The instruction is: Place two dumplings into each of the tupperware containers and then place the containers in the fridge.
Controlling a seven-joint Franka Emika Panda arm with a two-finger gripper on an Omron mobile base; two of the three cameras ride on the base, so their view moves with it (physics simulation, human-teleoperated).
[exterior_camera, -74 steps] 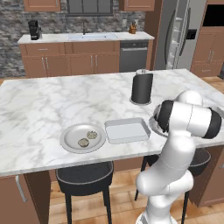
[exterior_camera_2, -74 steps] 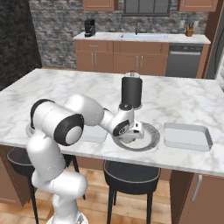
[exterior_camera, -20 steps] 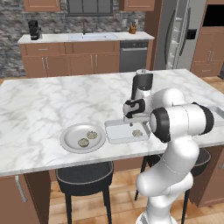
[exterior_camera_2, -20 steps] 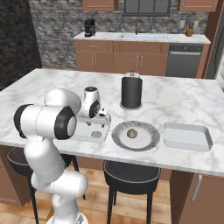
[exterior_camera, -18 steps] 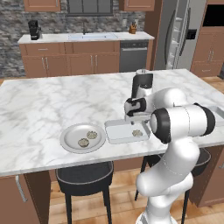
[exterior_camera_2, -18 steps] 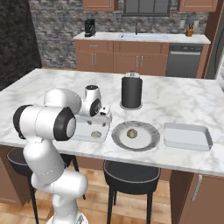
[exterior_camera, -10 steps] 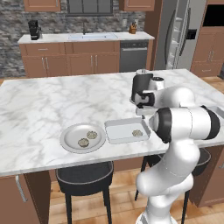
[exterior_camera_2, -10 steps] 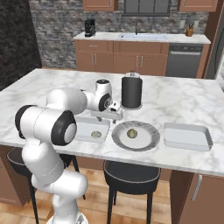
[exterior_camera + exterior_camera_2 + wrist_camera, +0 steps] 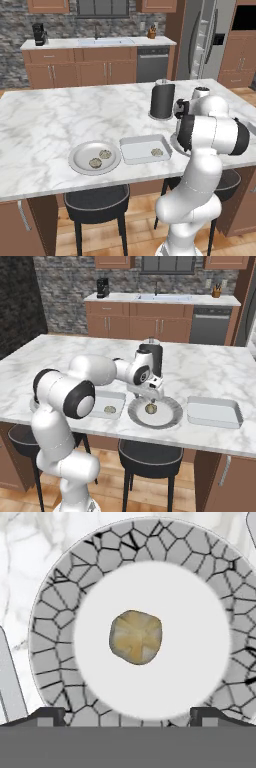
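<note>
Directly beneath open gripper [image 9: 151, 400], dumpling [image 9: 135, 636], centred on plate [image 9: 55, 617]

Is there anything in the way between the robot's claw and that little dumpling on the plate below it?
Nothing visible. The end effector hangs open right above the dumpling, which lies alone in the middle of the round plate. In the hand view the gap between the fingertips looks straight down on it, with only bare plate around it.
</note>
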